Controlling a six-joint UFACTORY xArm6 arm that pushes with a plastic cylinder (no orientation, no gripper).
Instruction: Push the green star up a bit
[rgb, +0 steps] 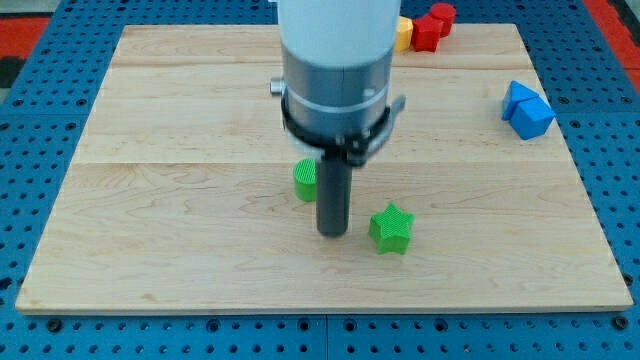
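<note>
From where I stand, the green star (391, 229) sits toward the near edge of the wooden board (180, 200), a little right of centre, with clear wood on its far side. My tip (332, 233) rests on the board just to the star's left, close beside it but seemingly not touching; being a plain rod, it has nothing to spread or pinch, and it holds nothing. A second green block (305, 180), shape unclear because the rod hides part of it, lies just beyond the tip on the left. To do this well, I'd say the tip should first swing round to the star's near side, line up under its middle, then nudge gently away, stopping early. An off-centre push would likely spin the star sideways.
</note>
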